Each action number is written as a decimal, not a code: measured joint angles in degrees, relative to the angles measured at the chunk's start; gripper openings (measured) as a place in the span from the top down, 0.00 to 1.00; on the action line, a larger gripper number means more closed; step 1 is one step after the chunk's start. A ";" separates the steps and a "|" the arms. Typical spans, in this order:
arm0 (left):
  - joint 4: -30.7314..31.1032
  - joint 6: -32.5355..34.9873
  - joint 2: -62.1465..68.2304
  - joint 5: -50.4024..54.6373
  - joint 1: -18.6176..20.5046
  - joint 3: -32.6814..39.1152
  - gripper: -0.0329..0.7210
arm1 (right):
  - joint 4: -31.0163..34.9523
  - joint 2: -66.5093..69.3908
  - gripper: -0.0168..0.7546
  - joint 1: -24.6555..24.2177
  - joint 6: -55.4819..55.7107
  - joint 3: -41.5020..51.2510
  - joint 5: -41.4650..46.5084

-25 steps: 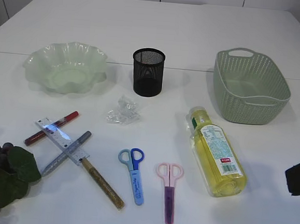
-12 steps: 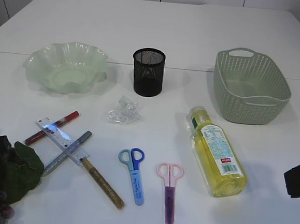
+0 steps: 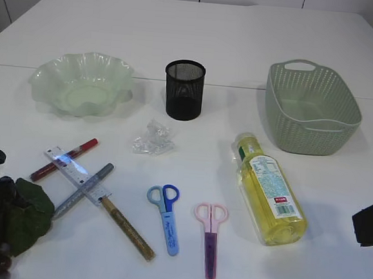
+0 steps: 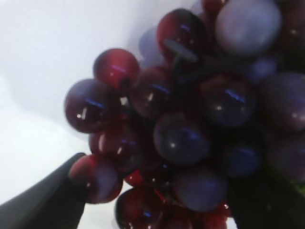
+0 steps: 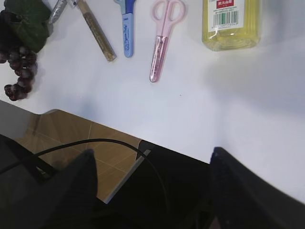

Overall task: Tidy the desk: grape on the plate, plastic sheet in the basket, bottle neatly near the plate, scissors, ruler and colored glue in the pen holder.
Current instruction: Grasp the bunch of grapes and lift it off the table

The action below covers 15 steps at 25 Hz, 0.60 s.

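Left gripper (image 4: 157, 210) is sitting spread wide right over the grape (image 4: 190, 119) at the surface's near-left corner — the right gripper (image 5: 150, 191), also open and empty, is hanging way off.

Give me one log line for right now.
left gripper: around grape bunch | right gripper: open, idle | plate: empty | pen holder: empty

Exterior view from chest height, slanting down across the table (image 3: 201, 37), left wrist view pressed very close on the grapes (image 4: 190, 129), blurred, right wrist view looking down past the near table edge, sharing pink scissors (image 5: 162, 38) with exterior.
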 joint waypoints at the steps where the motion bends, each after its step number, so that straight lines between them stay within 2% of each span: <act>1: -0.13 0.00 0.10 -0.13 0.00 0.00 0.10 | 0.00 0.00 0.25 0.00 0.00 0.00 0.00; 5: -0.61 0.00 0.10 -1.22 0.00 0.00 0.14 | 0.00 0.00 0.25 0.00 0.00 0.00 0.00; 10: -0.72 0.00 0.22 -1.99 0.00 0.00 0.23 | 0.00 0.00 0.25 0.00 0.00 0.00 -0.11; 12: -0.84 0.00 0.22 -2.08 0.00 0.00 0.30 | 0.00 0.00 0.25 0.00 0.00 0.00 -0.11; 15: -0.95 0.00 0.22 -2.08 0.00 -0.10 0.47 | 0.00 0.00 0.25 0.00 -0.10 0.00 -0.11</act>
